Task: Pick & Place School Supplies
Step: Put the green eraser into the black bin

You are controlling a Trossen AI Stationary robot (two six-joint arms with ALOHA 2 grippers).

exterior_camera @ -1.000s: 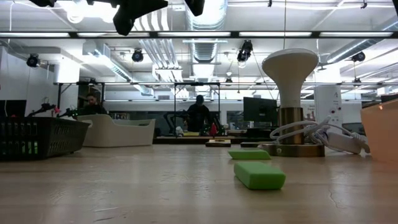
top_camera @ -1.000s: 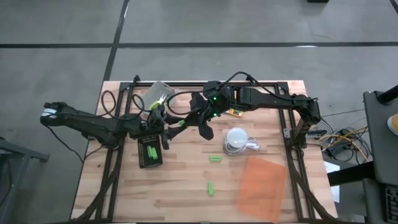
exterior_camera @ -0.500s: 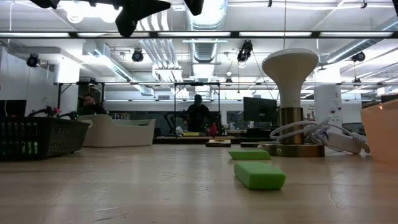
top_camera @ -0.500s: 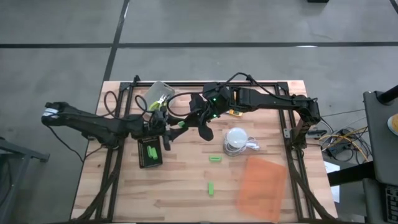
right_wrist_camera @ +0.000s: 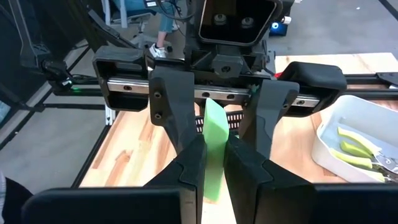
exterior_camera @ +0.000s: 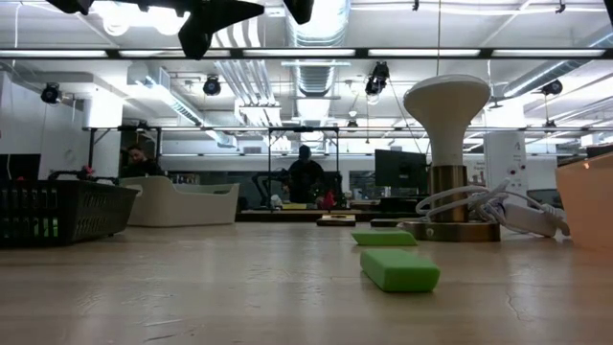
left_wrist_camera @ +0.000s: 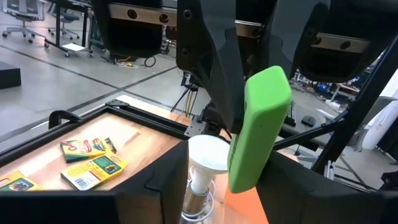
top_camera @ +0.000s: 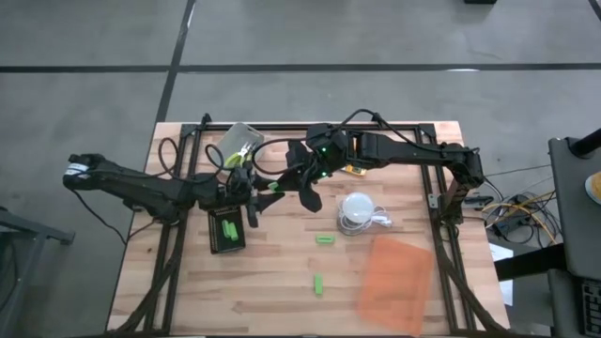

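A stubby bright-green stick (top_camera: 275,186) hangs in the air over the table's far middle, with my right gripper (right_wrist_camera: 214,171) shut on it. My left gripper (top_camera: 255,188) faces it from the table's left, open. Its two fingers (right_wrist_camera: 177,106) stand on either side of the stick's free end (left_wrist_camera: 261,99) with small gaps. Two more green sticks (top_camera: 325,239) (top_camera: 318,284) lie flat on the table. Others lie in the black tray (top_camera: 225,228). Orange-yellow boxes (left_wrist_camera: 93,163) lie flat at the far side. Plier-like tools (right_wrist_camera: 357,149) lie in a white tub (top_camera: 239,143). My right gripper pinches the green stick's flat sides between its two fingers (right_wrist_camera: 189,165), at the end nearer to it (right_wrist_camera: 215,180). The fingers slant down toward the table's left and lie along the stick. The stick juts out past the fingertips, lifted clear of the table.
A white mushroom-shaped lamp (top_camera: 357,211) with a coiled cable stands right of centre. The translucent orange sheet (top_camera: 394,277) lies at the near right. The black tray (exterior_camera: 57,211) sits below my left gripper. Bare wood lies at the near left.
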